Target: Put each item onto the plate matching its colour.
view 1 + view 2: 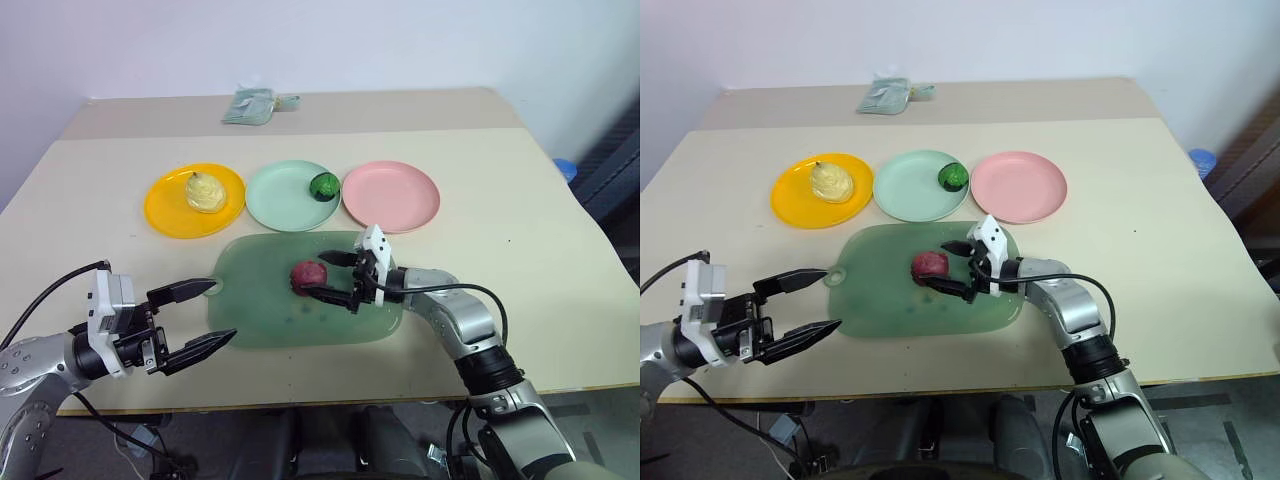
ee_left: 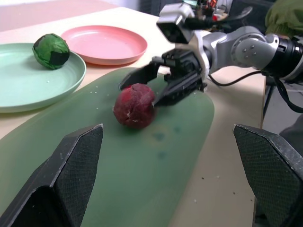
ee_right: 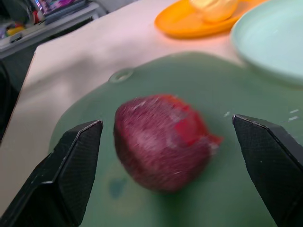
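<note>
A dark red-purple lump (image 1: 306,277) lies on the big green tray (image 1: 258,305). My right gripper (image 1: 318,274) reaches in from the right, open, its fingertips on either side of the lump's right flank; the right wrist view has the lump (image 3: 161,139) close between its fingers. At the tray's left end my left gripper (image 1: 222,311) hangs open and holds nothing. The pale yellow pear lump (image 1: 203,190) sits on the yellow-orange plate (image 1: 165,212). On the mint plate (image 1: 275,200), at its right rim, rests the dark green ball (image 1: 323,186). The pink plate (image 1: 391,196) is bare.
The three plates stand in a row just behind the tray. A crumpled pale green bag (image 1: 255,105) lies at the table's far edge. A blue object (image 1: 565,168) shows beyond the right edge. Bare tabletop lies right of the pink plate.
</note>
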Controlling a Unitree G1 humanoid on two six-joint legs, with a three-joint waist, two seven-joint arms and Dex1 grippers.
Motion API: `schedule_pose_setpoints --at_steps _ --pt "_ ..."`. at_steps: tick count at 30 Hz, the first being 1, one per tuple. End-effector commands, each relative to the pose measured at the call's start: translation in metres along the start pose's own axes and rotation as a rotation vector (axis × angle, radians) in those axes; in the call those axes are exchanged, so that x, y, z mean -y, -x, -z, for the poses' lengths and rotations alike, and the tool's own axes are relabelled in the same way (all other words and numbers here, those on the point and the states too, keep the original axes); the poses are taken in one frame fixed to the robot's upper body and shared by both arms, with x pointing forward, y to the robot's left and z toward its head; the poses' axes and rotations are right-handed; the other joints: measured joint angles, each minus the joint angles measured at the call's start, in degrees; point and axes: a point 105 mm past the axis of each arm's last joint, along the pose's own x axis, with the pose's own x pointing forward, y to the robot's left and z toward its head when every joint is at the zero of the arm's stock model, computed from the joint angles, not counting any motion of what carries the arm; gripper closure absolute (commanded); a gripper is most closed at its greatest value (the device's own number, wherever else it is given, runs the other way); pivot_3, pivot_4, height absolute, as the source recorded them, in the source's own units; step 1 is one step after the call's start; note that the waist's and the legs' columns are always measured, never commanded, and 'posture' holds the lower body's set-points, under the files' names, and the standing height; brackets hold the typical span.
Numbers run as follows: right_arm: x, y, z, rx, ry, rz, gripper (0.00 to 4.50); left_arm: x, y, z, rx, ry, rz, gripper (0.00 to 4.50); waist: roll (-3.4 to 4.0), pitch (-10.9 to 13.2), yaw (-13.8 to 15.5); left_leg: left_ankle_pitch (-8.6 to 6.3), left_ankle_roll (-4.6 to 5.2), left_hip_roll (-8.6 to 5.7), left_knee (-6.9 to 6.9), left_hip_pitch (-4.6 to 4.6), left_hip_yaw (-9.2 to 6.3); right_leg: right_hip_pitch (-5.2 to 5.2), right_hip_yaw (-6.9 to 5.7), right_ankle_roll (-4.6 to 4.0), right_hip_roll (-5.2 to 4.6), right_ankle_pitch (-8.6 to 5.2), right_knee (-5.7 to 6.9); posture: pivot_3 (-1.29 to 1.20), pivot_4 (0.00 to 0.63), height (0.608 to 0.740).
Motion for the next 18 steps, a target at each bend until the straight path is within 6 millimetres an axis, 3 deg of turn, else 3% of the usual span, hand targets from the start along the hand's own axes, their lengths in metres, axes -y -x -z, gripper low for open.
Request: schedule_pose_setpoints --at_steps 1,3,6,7,13,18 --pt "-0.001 -0.005 -0.008 0.03 0.032 -0.022 0.26 0.004 0.0 -0.013 0.01 -0.042 0.007 0.0 0.0 0.0 -0.05 0.0 0.0 0.0 -0.01 0.0 0.0 -0.01 0.0 0.0 0.0 0.0 0.0 0.0 0.15 0.74" --pt "0.0 -0.006 -0.008 0.035 0.032 -0.021 0.87 0.004 -0.002 -0.015 0.01 -0.044 0.006 0.0 0.0 0.0 -0.11 0.0 0.0 0.0 -0.02 0.0 0.0 -0.01 0.0 0.0 0.0 0.0 0.01 0.0 0.15 0.74" --pt "0.001 -0.006 -0.012 0.05 0.042 -0.009 2.22 0.005 -0.006 -0.017 0.015 -0.044 0.003 0.0 0.0 0.0 -0.08 0.0 -0.01 0.0 -0.01 0.0 0.0 -0.02 0.0 0.0 0.01 0.0 0.01 0.0 0.15 0.74" --pt "0.003 -0.005 -0.013 0.057 0.049 0.0 2.4 0.005 -0.008 -0.018 0.018 -0.043 0.001 0.0 0.0 0.0 -0.05 0.0 -0.01 0.0 -0.02 0.0 0.0 -0.01 0.0 0.0 0.01 0.0 0.01 0.0 0.15 0.74" --pt "0.021 0.006 -0.039 0.154 0.071 0.098 2.4 -0.013 -0.026 -0.03 0.086 -0.029 -0.115 0.0 0.0 0.0 0.06 0.0 -0.01 -0.01 0.01 0.0 -0.01 -0.02 -0.01 0.01 0.01 0.0 0.01 0.0 0.15 0.74" --pt "0.076 0.024 -0.07 0.237 0.147 0.354 2.4 -0.033 -0.062 -0.042 0.159 -0.039 -0.257 0.0 -0.02 0.0 -0.01 0.02 -0.03 -0.04 0.08 0.01 -0.01 -0.02 -0.02 0.04 0.04 0.03 0.06 0.0 0.15 0.74"
